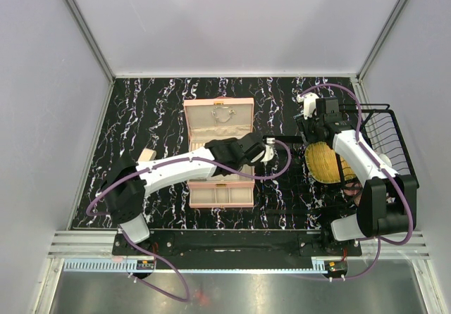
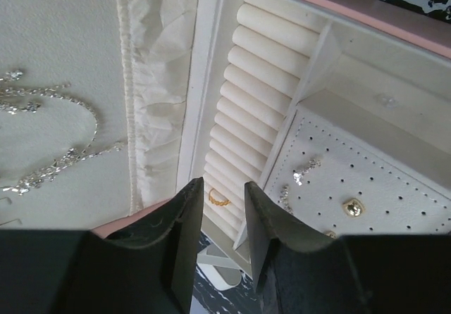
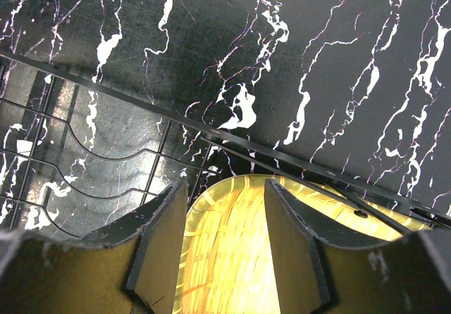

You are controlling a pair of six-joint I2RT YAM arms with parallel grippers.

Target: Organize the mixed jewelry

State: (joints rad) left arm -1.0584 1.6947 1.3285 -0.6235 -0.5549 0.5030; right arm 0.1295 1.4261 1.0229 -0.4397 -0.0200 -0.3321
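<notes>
The pink case (image 1: 218, 120) lies open in the middle of the table, lid back. In the left wrist view its cream lid lining holds a thin silver chain (image 2: 49, 134). A small gold ring (image 2: 218, 199) sits in the ring rolls (image 2: 246, 103). Sparkly studs (image 2: 306, 167) and a gold stud (image 2: 351, 207) sit on the dotted panel. My left gripper (image 2: 222, 187) is open and empty, hovering over the middle of the case with the gold ring showing between its fingers. My right gripper (image 3: 225, 194) is open and empty over the yellow plate (image 3: 232, 258), far right (image 1: 311, 120).
A black wire dish rack (image 1: 387, 134) stands at the right with the yellow woven plate (image 1: 325, 162) in front of it. The case's lower drawer (image 1: 222, 196) is pulled out toward me. A small beige block (image 1: 146, 155) lies left of the case.
</notes>
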